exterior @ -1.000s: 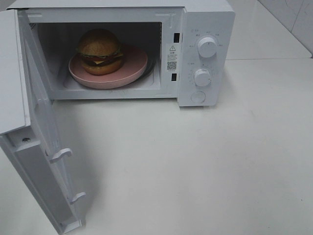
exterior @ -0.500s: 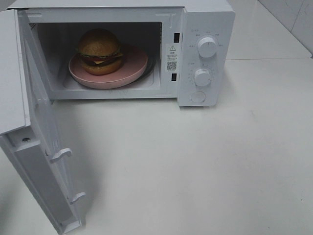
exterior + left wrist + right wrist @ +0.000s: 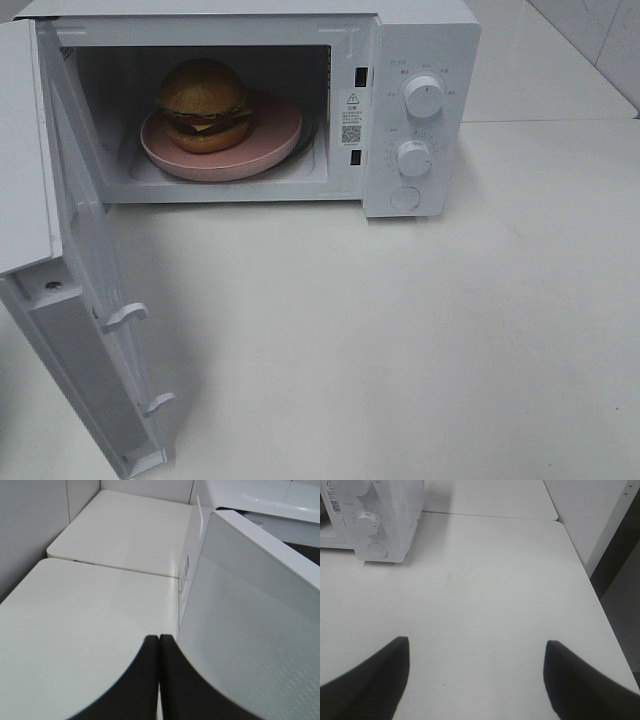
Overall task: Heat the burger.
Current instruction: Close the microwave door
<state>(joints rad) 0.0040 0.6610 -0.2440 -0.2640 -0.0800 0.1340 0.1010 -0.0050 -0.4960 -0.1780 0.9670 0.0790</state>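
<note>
The burger [image 3: 204,104], with a golden-brown bun, sits on a pink round plate [image 3: 270,135] inside the white microwave [image 3: 420,40]. The microwave door [image 3: 85,300] stands wide open, swung out to the left. Neither arm shows in the high view. In the left wrist view my left gripper [image 3: 158,639] is shut and empty, just behind the outer face of the open door [image 3: 250,625]. In the right wrist view my right gripper [image 3: 475,647] is open and empty above the bare table, with the microwave's control panel [image 3: 375,515] far off.
The microwave has two knobs [image 3: 424,97] and a round button [image 3: 404,198] on its right panel. The white table [image 3: 400,330] spreads in front and to the right. A table edge [image 3: 600,600] and a dark gap lie on the far right.
</note>
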